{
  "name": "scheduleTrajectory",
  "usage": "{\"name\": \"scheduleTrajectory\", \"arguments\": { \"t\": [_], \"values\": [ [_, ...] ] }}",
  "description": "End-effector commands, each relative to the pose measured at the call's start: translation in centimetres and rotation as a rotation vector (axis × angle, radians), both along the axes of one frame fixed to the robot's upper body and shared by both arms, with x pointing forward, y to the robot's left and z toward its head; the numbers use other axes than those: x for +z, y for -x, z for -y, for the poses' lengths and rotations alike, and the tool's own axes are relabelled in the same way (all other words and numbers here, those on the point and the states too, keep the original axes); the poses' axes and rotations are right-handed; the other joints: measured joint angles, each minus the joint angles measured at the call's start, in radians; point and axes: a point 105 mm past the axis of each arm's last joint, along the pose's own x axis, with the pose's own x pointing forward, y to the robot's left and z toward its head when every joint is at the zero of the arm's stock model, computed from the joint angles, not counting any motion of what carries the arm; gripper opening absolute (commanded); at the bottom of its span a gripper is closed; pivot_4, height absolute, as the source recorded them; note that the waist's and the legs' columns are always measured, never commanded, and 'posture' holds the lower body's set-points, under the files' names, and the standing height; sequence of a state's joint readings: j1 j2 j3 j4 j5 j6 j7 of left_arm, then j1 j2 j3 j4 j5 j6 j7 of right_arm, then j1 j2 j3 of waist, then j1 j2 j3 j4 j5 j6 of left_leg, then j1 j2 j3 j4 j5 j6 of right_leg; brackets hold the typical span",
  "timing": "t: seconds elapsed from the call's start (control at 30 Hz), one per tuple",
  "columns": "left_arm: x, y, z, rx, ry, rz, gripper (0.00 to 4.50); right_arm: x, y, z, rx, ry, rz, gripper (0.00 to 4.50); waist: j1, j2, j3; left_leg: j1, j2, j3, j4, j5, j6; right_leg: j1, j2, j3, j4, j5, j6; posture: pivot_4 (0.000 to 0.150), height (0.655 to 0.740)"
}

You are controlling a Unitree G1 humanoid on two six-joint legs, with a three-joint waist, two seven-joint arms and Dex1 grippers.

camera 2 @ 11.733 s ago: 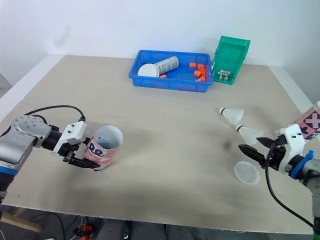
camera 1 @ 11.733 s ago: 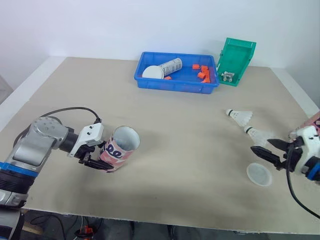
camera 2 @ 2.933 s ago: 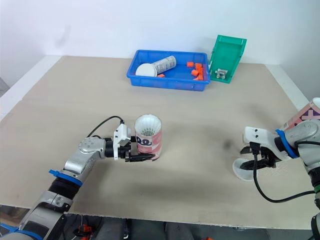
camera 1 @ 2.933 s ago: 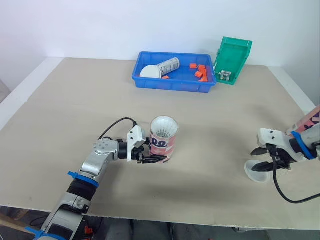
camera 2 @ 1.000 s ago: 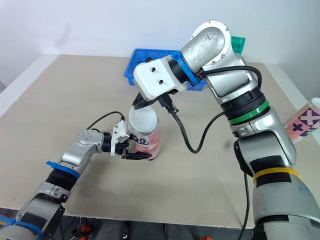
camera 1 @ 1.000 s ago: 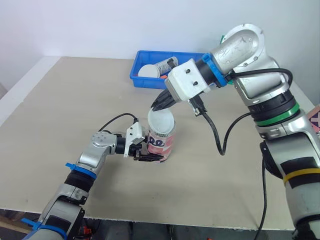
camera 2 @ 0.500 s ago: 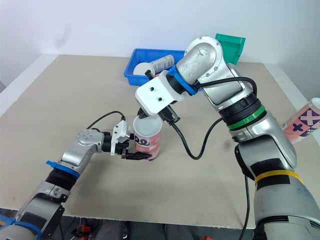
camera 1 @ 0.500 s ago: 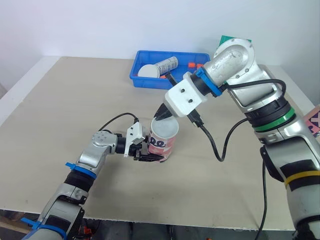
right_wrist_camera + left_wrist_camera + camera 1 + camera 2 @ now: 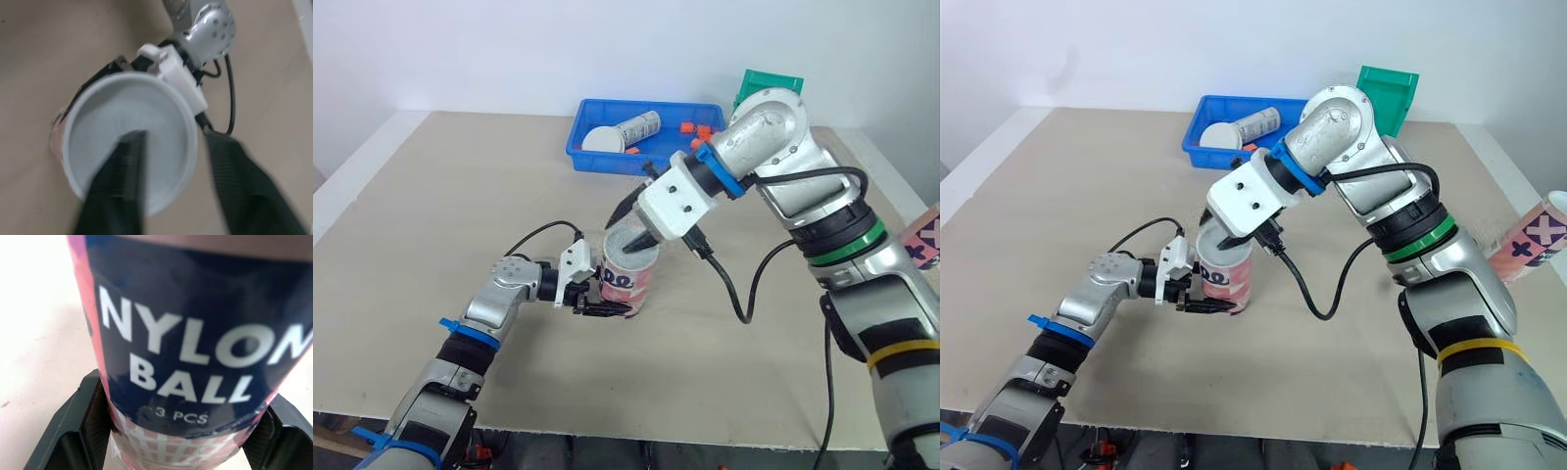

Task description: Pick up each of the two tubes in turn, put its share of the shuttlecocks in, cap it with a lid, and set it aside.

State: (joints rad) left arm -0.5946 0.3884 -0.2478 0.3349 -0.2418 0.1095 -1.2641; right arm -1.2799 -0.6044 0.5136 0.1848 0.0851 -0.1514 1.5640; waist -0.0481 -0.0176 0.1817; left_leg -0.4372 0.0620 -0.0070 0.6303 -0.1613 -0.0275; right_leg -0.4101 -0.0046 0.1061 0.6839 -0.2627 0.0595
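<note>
**Quick look at the room from my end**

Not much of a room to speak of, honestly. I'm looking down on one big table point(image 9: 431, 215) with a flat, matte tan top that takes up most of my feed. A pale white border point(image 9: 352, 166) runs down its left side, and there's another along the right. Behind the far edge it's just a plain white wall point(image 9: 509, 49), with no windows or posters that I can see. Under the near edge I get a thin strip of dark floor point(image 9: 568, 452) with some loose cables point(image 9: 1151, 452) and a bit of something orange point(image 9: 481, 452). The light's soft and even, so the shadows on the tabletop are faint and blurry.
</note>
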Motion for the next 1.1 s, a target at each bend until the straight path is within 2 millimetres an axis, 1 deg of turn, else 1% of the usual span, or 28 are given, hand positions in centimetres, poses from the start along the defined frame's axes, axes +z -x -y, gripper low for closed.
{"name": "scheduleTrajectory", "arguments": {
  "t": [0.03,0.07,0.1,0.13,0.2,0.23,0.3,0.33,0.37,0.4,0.43,0.5,0.53,0.57,0.6,0.7,0.83,0.97,1.1],
  "values": [
    [-1.6,-0.3,-1.4,0.049,-0.068,-0.044,3.21,-1.7,-0.4,0.0,-0.007,0.056,0.018,3.05,0.0,-0.001,-0.001,0.001,0.0,0.0,0.0,0.0,0.0,0.001,0.0,0.0,0.0,0.0,0.0,0.15,0.7038],
    [-1.5,-0.3,-1.4,0.05,-0.068,-0.044,3.21,-1.6,-0.6,-0.1,-0.013,0.048,0.024,3.05,-0.001,-0.001,-0.001,0.001,0.0,0.0,0.0,0.0,0.0,0.001,0.0,0.0,0.0,0.0,-0.001,0.15,0.7038],
    [-1.5,-0.3,-1.4,0.05,-0.069,-0.044,3.21,-1.0,-0.8,-0.2,-0.024,0.024,0.023,3.05,-0.002,-0.001,-0.001,0.001,0.001,0.0,0.0,0.0,0.0,0.001,0.0,0.0,0.0,0.0,-0.002,0.15,0.7038],
    [-1.5,-0.3,-1.5,0.051,-0.069,-0.043,3.21,0.5,-0.6,-0.5,-0.031,-0.04,-0.016,3.05,-0.003,-0.001,-0.001,0.002,0.001,0.001,0.0,0.0,0.0,0.001,0.0,0.0,0.0,0.0,-0.005,0.15,0.7038],
    [-1.5,-0.3,-1.5,0.052,-0.069,-0.042,3.21,2.6,-0.2,-0.9,-0.031,-0.126,-0.078,3.05,-0.004,-0.001,-0.001,0.004,0.002,0.001,0.0,0.0,0.0,0.001,0.001,0.0,0.0,0.001,-0.007,0.15,0.7038],
    [-1.5,-0.4,-1.5,0.052,-0.07,-0.041,3.21,3.4,-0.1,-0.8,-0.031,-0.154,-0.102,3.05,-0.004,-0.001,-0.001,0.004,0.002,0.001,0.0,0.0,0.0,0.001,0.001,0.0,0.0,0.001,-0.007,0.15,0.7038],
    [-1.5,-0.4,-1.6,0.052,-0.07,-0.041,3.21,4.4,0.1,-0.4,-0.032,-0.177,-0.128,3.05,-0.003,-0.001,-0.001,0.003,0.002,0.001,0.0,0.001,0.0,0.0,0.001,0.0,0.001,0.002,-0.007,0.15,0.7038],
    [-1.5,-0.4,-1.6,0.051,-0.072,-0.041,3.21,4.6,0.1,-0.2,-0.038,-0.18,-0.137,2.84,-0.003,-0.001,-0.001,0.003,0.002,0.001,0.0,0.001,0.0,0.0,0.001,0.0,0.001,0.001,-0.007,0.15,0.7038],
    [-1.5,-0.4,-1.6,0.05,-0.074,-0.042,3.21,4.7,0.1,-0.1,-0.043,-0.181,-0.144,2.53,-0.003,-0.001,-0.001,0.002,0.002,0.001,0.0,0.001,0.0,0.0,0.001,0.0,0.001,0.001,-0.007,0.15,0.7038],
    [-1.5,-0.4,-1.5,0.049,-0.074,-0.042,3.21,4.2,0.4,0.3,-0.036,-0.152,-0.145,2.27,-0.003,-0.001,-0.001,0.002,0.002,0.001,0.0,0.001,0.0,0.0,0.001,0.0,0.001,0.001,-0.007,0.15,0.7038],
    [-1.5,-0.5,-1.5,0.047,-0.073,-0.041,3.21,3.6,0.5,0.6,-0.032,-0.127,-0.15,1.9,0.0,-0.001,-0.001,0.002,0.002,0.001,0.0,0.001,0.0,0.0,0.001,0.0,0.001,0.0,-0.007,0.15,0.7038],
    [-1.4,-0.6,-1.3,0.044,-0.072,-0.038,3.21,2.9,0.7,0.7,-0.029,-0.1,-0.158,1.05,-0.001,-0.001,-0.001,0.002,0.002,0.001,0.0,0.0,0.0,0.0,0.001,0.0,0.001,-0.001,-0.007,0.15,0.7038],
    [-1.3,-0.6,-1.3,0.043,-0.071,-0.038,3.21,2.7,0.7,0.7,-0.029,-0.098,-0.161,0.5,-0.001,-0.001,-0.001,0.001,0.002,0.001,0.0,0.0,0.0,-0.001,0.001,0.0,0.001,-0.001,-0.007,0.15,0.7038],
    [-1.3,-0.6,-1.2,0.043,-0.071,-0.037,3.21,2.6,0.7,0.7,-0.028,-0.094,-0.164,0.25,-0.001,-0.001,-0.001,0.001,0.002,0.001,0.0,0.0,0.0,-0.001,0.001,0.0,0.001,-0.001,-0.007,0.15,0.7038],
    [-1.3,-0.7,-1.3,0.042,-0.071,-0.037,3.21,2.4,0.7,0.6,-0.028,-0.09,-0.164,0.11,-0.001,-0.001,-0.001,0.002,0.002,0.001,-0.001,0.0,0.0,-0.001,0.001,0.0,0.001,-0.001,-0.007,0.15,0.7038],
    [-1.2,-0.7,-1.3,0.042,-0.073,-0.035,3.21,1.5,0.2,0.2,-0.041,-0.069,-0.143,0.11,-0.001,-0.001,-0.001,0.001,0.002,0.001,0.0,0.0,0.0,-0.001,0.001,0.0,0.001,0.0,-0.007,0.15,0.7038],
    [-1.3,-0.7,-1.6,0.044,-0.077,-0.035,3.21,-1.2,-0.6,-0.3,-0.055,0.029,-0.103,0.11,-0.001,-0.001,-0.001,0.002,0.002,0.001,0.0,0.0,0.0,-0.001,0.002,0.0,0.001,0.001,-0.007,0.15,0.7038],
    [-1.2,-0.7,-1.6,0.046,-0.077,-0.033,3.21,-4.1,-1.3,0.6,-0.056,0.175,-0.034,0.11,-0.001,-0.002,-0.002,0.001,0.002,0.001,0.0,0.001,0.0,-0.001,0.001,0.0,0.001,0.001,-0.006,0.15,0.7038],
    [-1.1,-0.7,-1.6,0.047,-0.077,-0.029,3.21,-5.9,-2.1,1.0,-0.056,0.244,0.011,0.11,-0.002,-0.003,-0.004,0.006,0.002,0.001,0.0,0.0,0.0,0.003,0.002,0.0,0.001,0.001,-0.007,0.15,0.7038]
  ]
}}
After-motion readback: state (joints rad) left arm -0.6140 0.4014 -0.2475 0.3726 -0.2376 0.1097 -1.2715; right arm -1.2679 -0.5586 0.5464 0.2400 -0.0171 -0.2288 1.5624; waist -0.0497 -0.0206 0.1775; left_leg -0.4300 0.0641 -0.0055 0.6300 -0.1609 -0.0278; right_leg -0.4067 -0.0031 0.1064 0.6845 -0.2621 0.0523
